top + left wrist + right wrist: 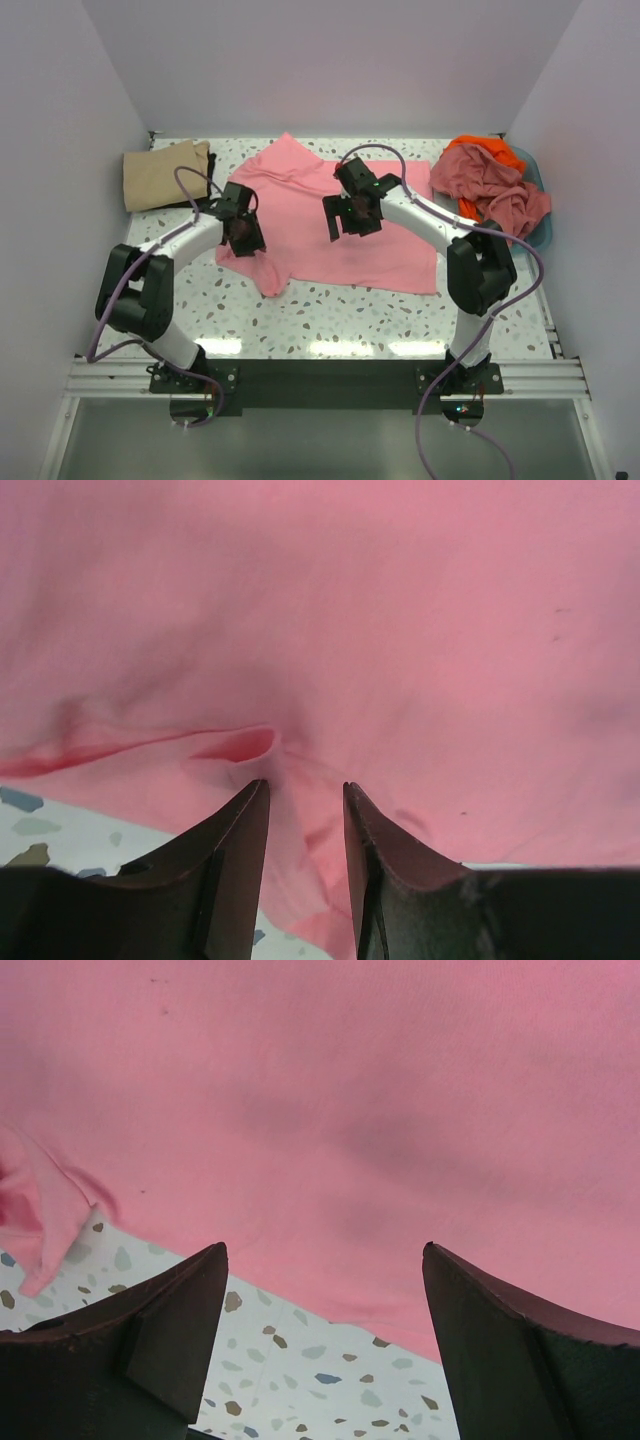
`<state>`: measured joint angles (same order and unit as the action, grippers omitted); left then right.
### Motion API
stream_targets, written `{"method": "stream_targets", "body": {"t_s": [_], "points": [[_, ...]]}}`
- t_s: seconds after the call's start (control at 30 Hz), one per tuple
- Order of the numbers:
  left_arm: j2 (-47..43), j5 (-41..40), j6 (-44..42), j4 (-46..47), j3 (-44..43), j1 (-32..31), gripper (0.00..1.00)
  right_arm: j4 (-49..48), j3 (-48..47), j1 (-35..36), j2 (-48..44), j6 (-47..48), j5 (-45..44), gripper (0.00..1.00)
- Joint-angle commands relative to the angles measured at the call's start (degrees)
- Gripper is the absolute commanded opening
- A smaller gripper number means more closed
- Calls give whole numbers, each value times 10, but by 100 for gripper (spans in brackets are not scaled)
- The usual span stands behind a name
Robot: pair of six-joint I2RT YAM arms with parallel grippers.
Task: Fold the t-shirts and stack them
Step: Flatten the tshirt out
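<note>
Pink t-shirt fabric sits loose beneath our left gripper and its partly open jaws at the shirt's left edge. Our right gripper hangs wide open, holding nothing, above the spread shirt mid-table; the tan folded shirt lies far left.

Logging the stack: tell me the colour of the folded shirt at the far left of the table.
Tan/beige folded shirt; it shows best in the top external view.
</note>
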<state>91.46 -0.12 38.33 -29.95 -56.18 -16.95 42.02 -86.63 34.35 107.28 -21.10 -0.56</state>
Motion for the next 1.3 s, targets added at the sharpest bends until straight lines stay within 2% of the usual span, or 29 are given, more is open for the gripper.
{"method": "stream_targets", "body": {"t_s": [0.0, 0.17, 0.33, 0.43, 0.57, 0.63, 0.7, 0.73, 1.27], "points": [[20, 24, -6, 38, -31, -8, 40, 8, -6, -2, -16, -7, -2, 82], [14, 36, -11, 60, -38, -19, 40, 11, -11, -2, -14, -6, -4, 82], [-45, -43, -15, 23, -31, -19, 41, 10, -6, -2, -16, -6, -2, 82], [-101, -69, -15, 11, -1, -18, 40, 10, -1, -2, -19, -7, -3, 82], [-174, -50, -22, 68, 86, 4, 41, 7, 3, -2, -19, -8, -2, 82], [-169, -28, -32, 78, 99, 13, 40, 6, 2, -2, -17, -9, 1, 82], [-150, -25, -50, 88, 103, 16, 31, 7, -1, -2, -13, -9, 3, 82], [-146, -26, -55, 94, 105, 16, 30, 8, -2, -2, -13, -9, 4, 82], [-60, -21, -93, 153, 105, 36, 33, 21, 5, -3, -28, -9, -14, 82]]}}
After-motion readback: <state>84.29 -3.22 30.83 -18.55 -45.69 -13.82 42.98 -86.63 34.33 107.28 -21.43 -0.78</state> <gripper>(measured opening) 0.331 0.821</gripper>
